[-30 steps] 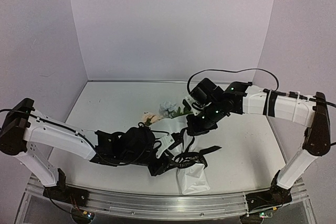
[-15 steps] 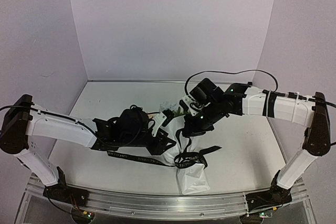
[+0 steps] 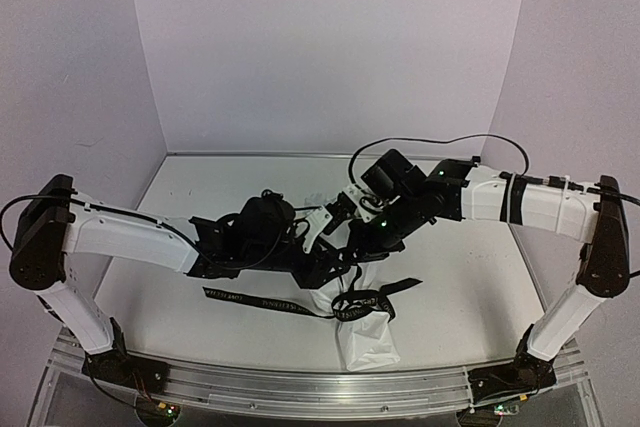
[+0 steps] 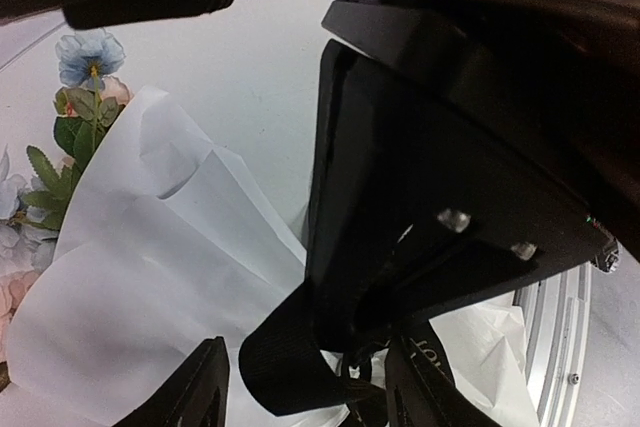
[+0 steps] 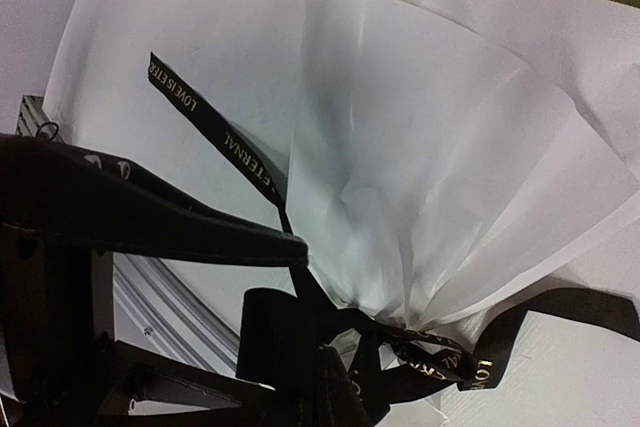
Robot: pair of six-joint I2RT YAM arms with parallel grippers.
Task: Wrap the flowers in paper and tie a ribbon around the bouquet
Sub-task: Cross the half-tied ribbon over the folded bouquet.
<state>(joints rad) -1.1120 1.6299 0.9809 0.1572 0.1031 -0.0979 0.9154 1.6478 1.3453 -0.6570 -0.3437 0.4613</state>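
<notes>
We are seeing the bouquet [image 3: 367, 339] lying mid-table [image 3: 200, 207], its narrow paper [image 5: 420, 147] end pointing toward the near rail [image 3: 300, 387]; the flowers [image 4: 88, 57] are showing at the wide end, mostly hidden under the arms from above; the ribbon [image 3: 262, 301] is circling the cone's waist in a knot, one tail trailing left across the table, another reaching right; the right gripper [image 3: 362, 244] is pinching a loop of the ribbon beside the knot, jaws clenched; the left gripper [image 4: 305, 377] is hanging just beside it, jaws apart on either side of that loop, gripping nothing.
</notes>
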